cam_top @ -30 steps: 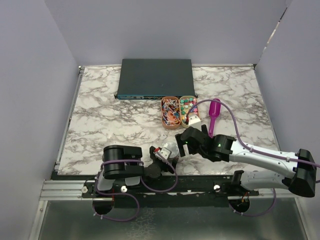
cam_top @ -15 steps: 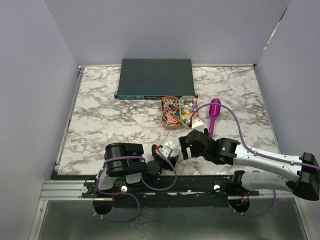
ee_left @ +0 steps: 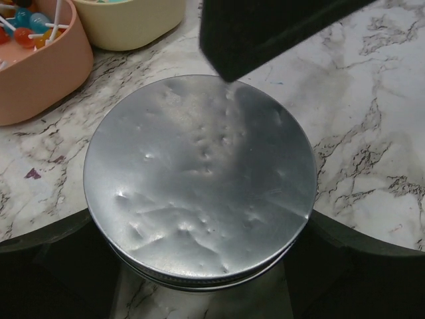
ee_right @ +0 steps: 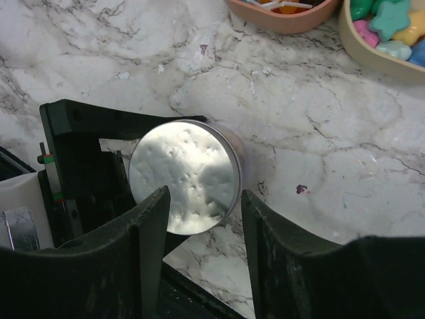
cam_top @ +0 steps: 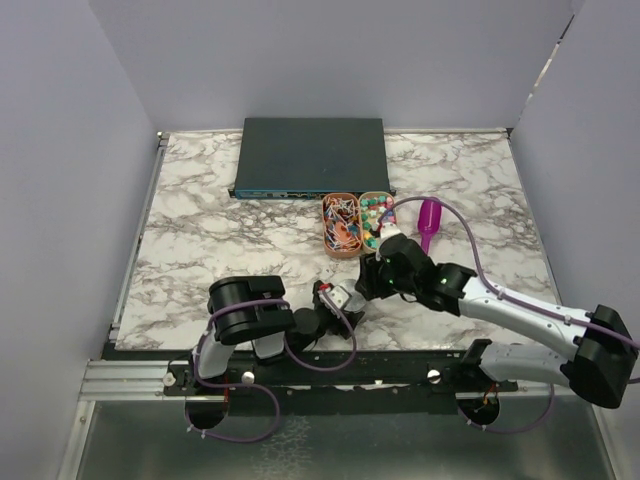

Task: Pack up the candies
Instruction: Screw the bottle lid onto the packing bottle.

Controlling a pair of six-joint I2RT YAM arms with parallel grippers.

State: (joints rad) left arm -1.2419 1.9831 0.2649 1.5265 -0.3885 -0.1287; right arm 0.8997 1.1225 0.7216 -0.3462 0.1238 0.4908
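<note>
A round silver tin (ee_left: 199, 179) with a dented lid stands on the marble table near the front edge. My left gripper (ee_left: 202, 262) is shut on it, one dark finger (ee_left: 46, 266) against each side of its wall. My right gripper (ee_right: 202, 219) hovers just above and beyond the tin (ee_right: 186, 176), open, with nothing between its fingers. One of its dark fingers (ee_left: 265, 33) shows at the top of the left wrist view. The candies (cam_top: 374, 213) lie in a cream tray (ee_right: 372, 53) behind the tin, pastel pieces (ee_right: 388, 23) showing. From above, both grippers (cam_top: 338, 300) (cam_top: 372, 283) meet at the tin.
An orange tray (cam_top: 340, 228) of lollipops (ee_left: 26, 30) sits beside the cream tray (ee_left: 129, 23). A purple scoop (cam_top: 428, 222) lies to the right of the trays. A dark flat box (cam_top: 310, 157) lies at the back. Grey walls enclose the table.
My left gripper has closed on the tin. My right gripper has shifted back and left over the tin, and its jaws have narrowed.
</note>
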